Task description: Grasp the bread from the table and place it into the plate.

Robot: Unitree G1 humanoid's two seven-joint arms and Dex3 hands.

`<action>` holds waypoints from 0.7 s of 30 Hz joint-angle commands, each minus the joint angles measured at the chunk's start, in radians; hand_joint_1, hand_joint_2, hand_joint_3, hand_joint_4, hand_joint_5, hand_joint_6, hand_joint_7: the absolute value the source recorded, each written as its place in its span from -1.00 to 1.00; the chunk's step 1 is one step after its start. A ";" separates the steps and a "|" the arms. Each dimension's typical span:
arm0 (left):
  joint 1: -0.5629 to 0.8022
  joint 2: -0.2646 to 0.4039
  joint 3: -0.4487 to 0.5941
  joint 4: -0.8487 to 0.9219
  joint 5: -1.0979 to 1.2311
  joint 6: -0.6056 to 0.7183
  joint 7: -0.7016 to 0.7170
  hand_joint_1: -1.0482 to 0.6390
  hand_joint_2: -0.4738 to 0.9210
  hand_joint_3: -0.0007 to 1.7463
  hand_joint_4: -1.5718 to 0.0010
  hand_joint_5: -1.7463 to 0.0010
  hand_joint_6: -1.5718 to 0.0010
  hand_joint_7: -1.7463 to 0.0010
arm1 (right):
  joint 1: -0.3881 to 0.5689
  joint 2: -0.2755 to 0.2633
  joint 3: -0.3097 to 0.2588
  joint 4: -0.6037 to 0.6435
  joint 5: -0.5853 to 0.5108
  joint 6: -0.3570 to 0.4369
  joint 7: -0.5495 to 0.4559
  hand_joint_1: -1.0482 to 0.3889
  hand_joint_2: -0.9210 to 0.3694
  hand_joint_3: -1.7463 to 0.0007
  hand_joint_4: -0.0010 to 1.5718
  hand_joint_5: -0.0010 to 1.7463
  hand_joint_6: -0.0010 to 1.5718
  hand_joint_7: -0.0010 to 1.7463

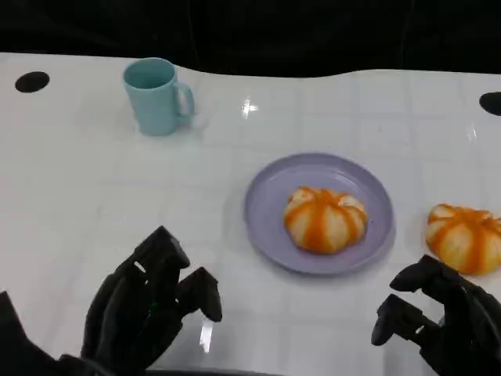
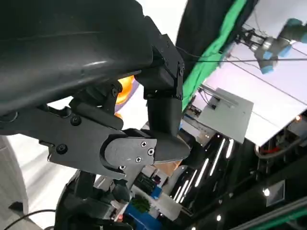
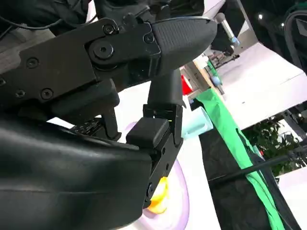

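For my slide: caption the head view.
One bread on the plate, another bread beside it, near the right hand.

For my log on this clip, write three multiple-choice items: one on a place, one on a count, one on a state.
1. Where does the light blue ceramic mug stand?
A. on the plate
B. at the far left of the white table
C. beside the right hand

2. How many orange-striped round bread buns are in sight?
A. one
B. two
C. three

3. What does the black right hand hold?
A. nothing
B. a bun
C. the mug

Key: 1 B, the mug stands apart from the round lilac plate. 2 B, one bun on the plate, one on the table. 3 A, fingers apart, just short of the bun on the table.
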 commanded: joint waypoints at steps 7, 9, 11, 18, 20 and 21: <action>0.057 -0.026 0.023 -0.028 0.004 0.026 0.040 -0.41 1.00 -0.54 -0.09 -1.00 0.22 -1.00 | 0.011 -0.024 -0.006 -0.025 -0.001 0.002 -0.002 -0.25 -1.00 0.76 -0.08 0.78 0.01 0.21; 0.062 -0.029 0.021 -0.031 0.012 0.020 0.038 -0.41 1.00 -0.55 -0.09 -1.00 0.22 -1.00 | 0.011 -0.026 -0.009 -0.025 0.005 0.007 -0.003 -0.25 -1.00 0.76 -0.08 0.79 0.01 0.22; 0.068 -0.033 0.018 -0.033 0.025 0.012 0.046 -0.42 1.00 -0.56 -0.08 -1.00 0.22 -1.00 | 0.009 -0.026 -0.014 -0.019 0.012 0.006 0.001 -0.24 -1.00 0.77 -0.07 0.79 0.02 0.22; 0.067 -0.047 0.018 -0.022 0.043 -0.010 0.040 -0.41 1.00 -0.54 -0.09 -1.00 0.21 -1.00 | 0.005 -0.032 -0.023 -0.014 0.010 0.004 0.003 -0.25 -1.00 0.75 -0.03 0.73 0.05 0.15; 0.063 -0.046 0.019 -0.017 0.043 -0.013 0.036 -0.41 1.00 -0.54 -0.10 -1.00 0.21 -1.00 | 0.005 -0.035 -0.024 -0.012 0.011 0.007 0.003 -0.25 -1.00 0.76 -0.03 0.72 0.05 0.15; 0.060 -0.045 0.020 -0.014 0.043 -0.014 0.034 -0.42 1.00 -0.55 -0.09 -1.00 0.21 -1.00 | 0.003 -0.036 -0.025 -0.011 0.012 0.010 0.002 -0.26 -1.00 0.77 -0.04 0.73 0.05 0.15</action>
